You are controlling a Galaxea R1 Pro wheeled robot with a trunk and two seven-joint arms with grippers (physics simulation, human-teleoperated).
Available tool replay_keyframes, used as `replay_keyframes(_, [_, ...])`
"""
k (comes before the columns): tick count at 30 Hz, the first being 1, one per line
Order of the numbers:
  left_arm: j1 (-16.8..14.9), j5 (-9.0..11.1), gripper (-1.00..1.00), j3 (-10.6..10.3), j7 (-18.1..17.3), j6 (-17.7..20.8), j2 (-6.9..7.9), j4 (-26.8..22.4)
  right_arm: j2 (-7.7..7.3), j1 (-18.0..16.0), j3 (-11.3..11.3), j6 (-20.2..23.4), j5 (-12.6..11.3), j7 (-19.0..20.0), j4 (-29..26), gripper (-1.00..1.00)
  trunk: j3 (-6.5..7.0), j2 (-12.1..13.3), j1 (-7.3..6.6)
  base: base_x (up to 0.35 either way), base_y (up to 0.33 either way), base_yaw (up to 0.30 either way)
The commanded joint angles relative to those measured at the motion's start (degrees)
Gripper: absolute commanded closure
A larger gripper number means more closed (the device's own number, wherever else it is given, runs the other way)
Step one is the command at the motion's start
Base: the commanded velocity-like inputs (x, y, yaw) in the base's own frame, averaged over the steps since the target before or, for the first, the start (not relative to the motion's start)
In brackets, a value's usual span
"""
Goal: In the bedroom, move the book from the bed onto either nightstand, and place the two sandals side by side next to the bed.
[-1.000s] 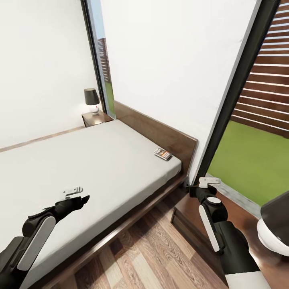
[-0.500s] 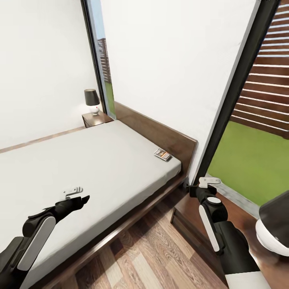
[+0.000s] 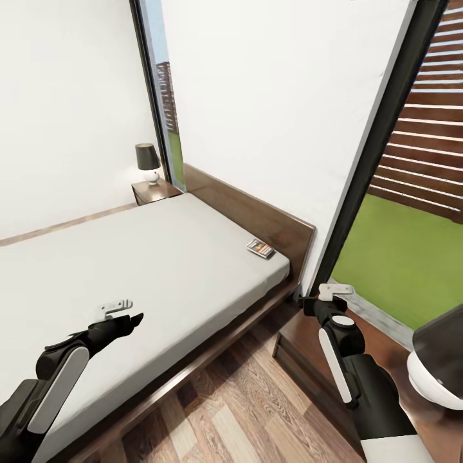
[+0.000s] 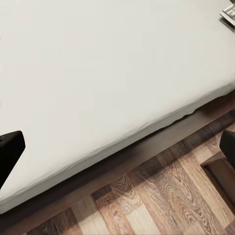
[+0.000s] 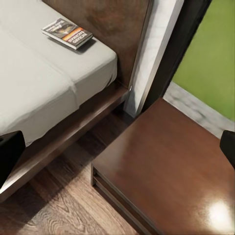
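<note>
- Book (image 3: 260,247) lies flat on the bed (image 3: 161,257) corner, near the headboard (image 3: 257,215).
- Right gripper (image 3: 334,290) and left gripper (image 3: 117,308): empty; opening cannot be told.
- Risk: thin book sliding off during pickup toward the nightstand (image 5: 171,166).

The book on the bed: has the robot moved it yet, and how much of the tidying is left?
Nothing looks done. The small whitish paperback book lies on the pale grey mattress by the headboard. Both end effectors, left and right, hold nothing. The glossy dark-brown nightstand awaits it; the sandals follow.
</note>
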Motion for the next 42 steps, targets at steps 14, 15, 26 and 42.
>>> replay_keyframes(14, [0.0,0.6,-1.0,-0.1,0.6,0.1,0.06,-0.1,-0.01,-0.1,0.1,0.3,-0.2,-0.4,-0.1,-1.0,2.43,5.6,-3.06,0.0,0.0,0.0])
replay_keyframes(15, [-0.1,0.6,-1.0,-0.1,0.6,0.1,0.06,-0.1,-0.01,-0.1,0.1,0.3,-0.2,-0.4,-0.1,-1.0,2.61,6.0,-3.28,0.0,0.0,0.0])
replay_keyframes(26, [-0.1,0.5,-1.0,-0.1,0.6,0.1,0.06,-0.1,-0.01,-0.1,0.1,0.3,-0.2,-0.4,-0.1,-1.0,4.59,10.4,-5.69,0.0,0.0,0.0])
replay_keyframes(42, [-0.1,0.4,-1.0,-0.2,0.6,0.1,0.06,-0.1,-0.01,-0.1,0.1,0.3,-0.2,-0.4,-0.1,-1.0,4.95,11.2,-6.14,0.0,0.0,0.0])
